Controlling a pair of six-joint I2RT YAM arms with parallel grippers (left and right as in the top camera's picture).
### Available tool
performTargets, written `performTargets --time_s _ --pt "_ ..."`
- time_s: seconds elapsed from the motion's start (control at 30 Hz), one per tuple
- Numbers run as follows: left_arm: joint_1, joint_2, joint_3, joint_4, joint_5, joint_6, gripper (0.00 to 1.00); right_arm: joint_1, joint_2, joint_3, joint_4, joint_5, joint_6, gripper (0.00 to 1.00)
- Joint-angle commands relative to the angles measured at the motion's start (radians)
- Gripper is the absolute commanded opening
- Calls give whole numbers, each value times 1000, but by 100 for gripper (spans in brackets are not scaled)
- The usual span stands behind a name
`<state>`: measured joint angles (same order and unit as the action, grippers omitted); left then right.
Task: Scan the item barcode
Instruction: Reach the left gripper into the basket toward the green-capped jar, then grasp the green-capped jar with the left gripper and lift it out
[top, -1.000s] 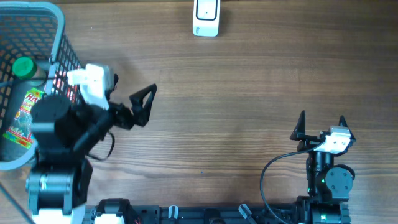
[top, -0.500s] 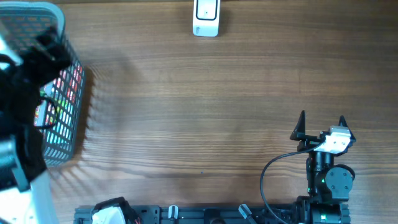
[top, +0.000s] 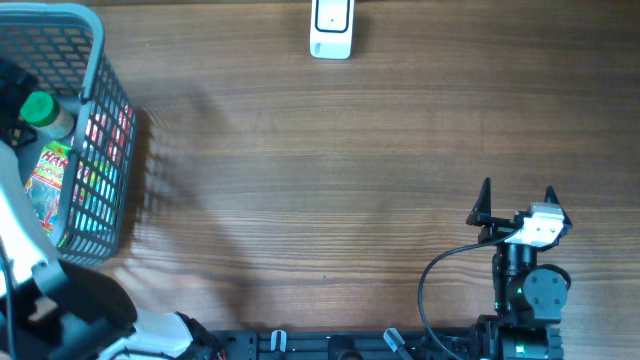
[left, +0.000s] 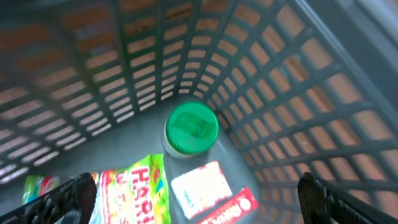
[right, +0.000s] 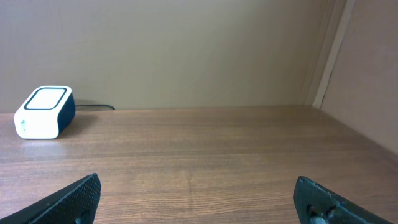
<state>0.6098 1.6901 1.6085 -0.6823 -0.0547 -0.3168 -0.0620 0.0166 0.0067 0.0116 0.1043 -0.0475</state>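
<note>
A grey mesh basket (top: 98, 70) at the table's left holds the items. Among them are a green-capped bottle (left: 191, 127), a green and red sweets bag (left: 134, 193), a white packet (left: 200, 186) and a red bar (left: 233, 208). The bottle (top: 40, 110) and the bag (top: 45, 180) also show from overhead. My left gripper (left: 196, 198) hangs open above the basket's inside, holding nothing. The white barcode scanner (top: 331, 28) stands at the far edge and also shows as the scanner (right: 45, 112) in the right wrist view. My right gripper (top: 517, 195) rests open and empty at the near right.
The left arm's body (top: 70, 305) fills the near left corner beside the basket. Basket walls (left: 280, 93) close in around the left gripper. A black cable (top: 440, 270) loops by the right arm's base. A wall (right: 186, 50) rises behind the scanner.
The left arm has swung from the table beside the basket to over the basket, and its gripper now looks down inside. The right arm has not moved.
</note>
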Motion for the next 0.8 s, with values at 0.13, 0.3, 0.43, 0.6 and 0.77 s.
performTargets --time_s 0.13,0.3,0.43,0.6,0.77 --pt "-29 218 5 173 -3 158 100 3 -6 -2 3 -15 -5 99" --pt "-58 332 5 288 -11 205 100 3 -6 -2 3 -15 -5 100" --pt "-57 366 5 311 -26 205 100 3 -6 -2 3 -15 -5 100" --pt "-53 375 3 329 -34 205 100 3 -6 -2 3 -15 -5 100" --pt "-18 385 2 325 -42 205 100 3 -6 -1 3 -15 -5 100"
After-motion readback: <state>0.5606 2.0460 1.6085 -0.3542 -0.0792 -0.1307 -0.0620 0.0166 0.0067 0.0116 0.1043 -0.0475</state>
